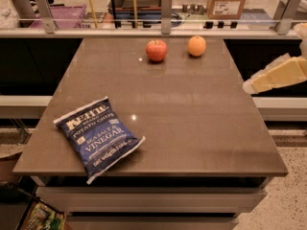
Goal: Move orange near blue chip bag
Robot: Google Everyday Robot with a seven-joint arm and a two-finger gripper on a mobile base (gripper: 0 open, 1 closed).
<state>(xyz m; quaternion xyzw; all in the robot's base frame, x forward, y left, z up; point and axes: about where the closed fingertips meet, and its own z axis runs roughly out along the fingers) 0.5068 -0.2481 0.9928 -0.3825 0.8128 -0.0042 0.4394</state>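
Warm overhead light, fairly dim. Two small glare spots on worktop (201, 128), faint reflections under apple (156, 50) & orange (196, 45). Soft shadow by chip bag (98, 137). Claw (253, 85) at right edge, beside worktop, washed-out pale.

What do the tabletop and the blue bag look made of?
The tabletop looks like polished stone or laminate: it mirrors the apple and lights. The blue chip bag seems glossy plastic film, crinkled. The gripper hangs beyond the table's right edge.
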